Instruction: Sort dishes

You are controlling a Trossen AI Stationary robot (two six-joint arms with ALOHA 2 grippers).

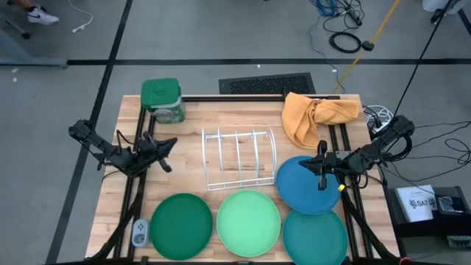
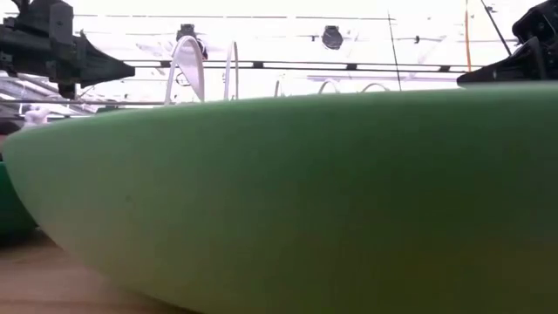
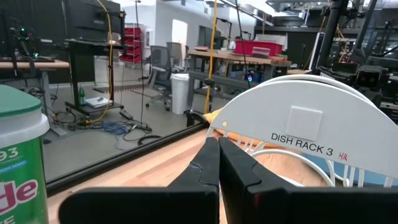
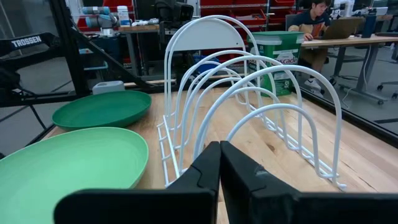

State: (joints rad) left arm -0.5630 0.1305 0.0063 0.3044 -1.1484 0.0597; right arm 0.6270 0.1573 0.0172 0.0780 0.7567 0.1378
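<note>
Four round plates lie flat on the wooden table: dark green [image 1: 179, 226] near left, light mint green [image 1: 248, 222] in the middle, teal [image 1: 315, 235] near right, and blue [image 1: 302, 188] just beyond the teal one. The mint plate [image 2: 288, 201] fills the low view. My left gripper [image 1: 168, 147] is shut and empty, left of the white wire rack [image 1: 239, 158], pointing toward it [image 3: 218, 142]. My right gripper [image 1: 313, 165] is shut and empty over the blue plate's far part, also pointing toward the rack [image 4: 219, 144].
A green-lidded container [image 1: 162, 99] stands at the far left and an orange cloth [image 1: 316, 116] lies at the far right. A small grey device [image 1: 140, 232] lies left of the dark green plate. The rack's wire arches [image 4: 249, 106] stand upright between the arms.
</note>
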